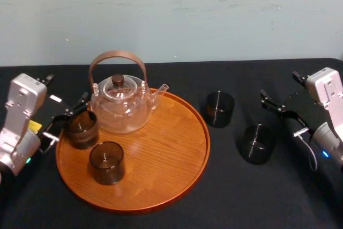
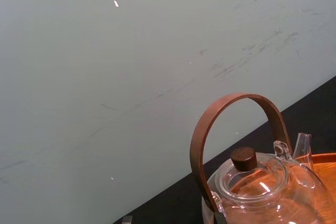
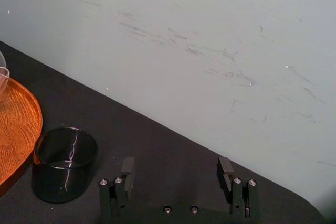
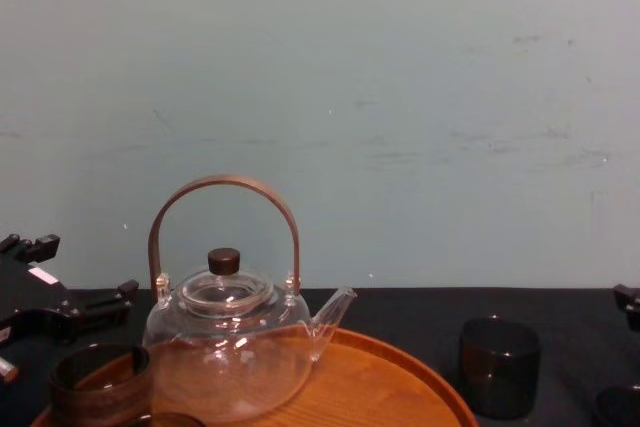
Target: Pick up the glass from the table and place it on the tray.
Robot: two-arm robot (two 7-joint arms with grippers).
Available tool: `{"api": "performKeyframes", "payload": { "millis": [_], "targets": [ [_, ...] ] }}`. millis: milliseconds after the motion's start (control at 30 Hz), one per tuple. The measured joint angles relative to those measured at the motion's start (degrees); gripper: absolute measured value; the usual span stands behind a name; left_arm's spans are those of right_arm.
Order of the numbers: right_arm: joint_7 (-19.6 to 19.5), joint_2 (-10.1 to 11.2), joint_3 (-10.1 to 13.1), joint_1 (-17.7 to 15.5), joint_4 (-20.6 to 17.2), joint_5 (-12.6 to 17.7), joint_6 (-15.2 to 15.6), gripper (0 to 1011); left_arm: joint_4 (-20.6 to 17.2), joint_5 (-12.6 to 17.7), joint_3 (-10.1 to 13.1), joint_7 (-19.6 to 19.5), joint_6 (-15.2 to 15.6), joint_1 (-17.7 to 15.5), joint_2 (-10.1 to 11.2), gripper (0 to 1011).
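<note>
Two dark glasses stand on the black table right of the tray: one close to the rim, the other nearer me. The round orange-brown tray carries a glass teapot and two more smoky glasses. My right gripper hovers open just right of the two table glasses, touching neither. In the right wrist view its fingers are spread with nothing between them, and the glass beside the tray edge stands off to one side. My left gripper is open at the tray's left rim.
The teapot's tall brown handle rises over the tray's back half. The tray's front right is bare wood. The table's far edge meets a pale wall. Black cloth lies free in front of the table glasses.
</note>
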Motion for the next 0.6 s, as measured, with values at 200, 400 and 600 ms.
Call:
{"api": "performKeyframes", "payload": {
  "millis": [200, 400, 600],
  "targets": [
    [0.00, 0.00, 0.00, 0.00, 0.00, 0.00, 0.00, 1002, 0.00, 0.00, 0.00, 0.00, 0.00, 0.00, 0.00, 1001],
    [0.00, 0.00, 0.00, 0.00, 0.00, 0.00, 0.00, 1002, 0.00, 0.00, 0.00, 0.00, 0.00, 0.00, 0.00, 1001],
    [0.00, 0.00, 0.00, 0.00, 0.00, 0.00, 0.00, 1002, 0.00, 0.00, 0.00, 0.00, 0.00, 0.00, 0.00, 1001]
  ]
}}
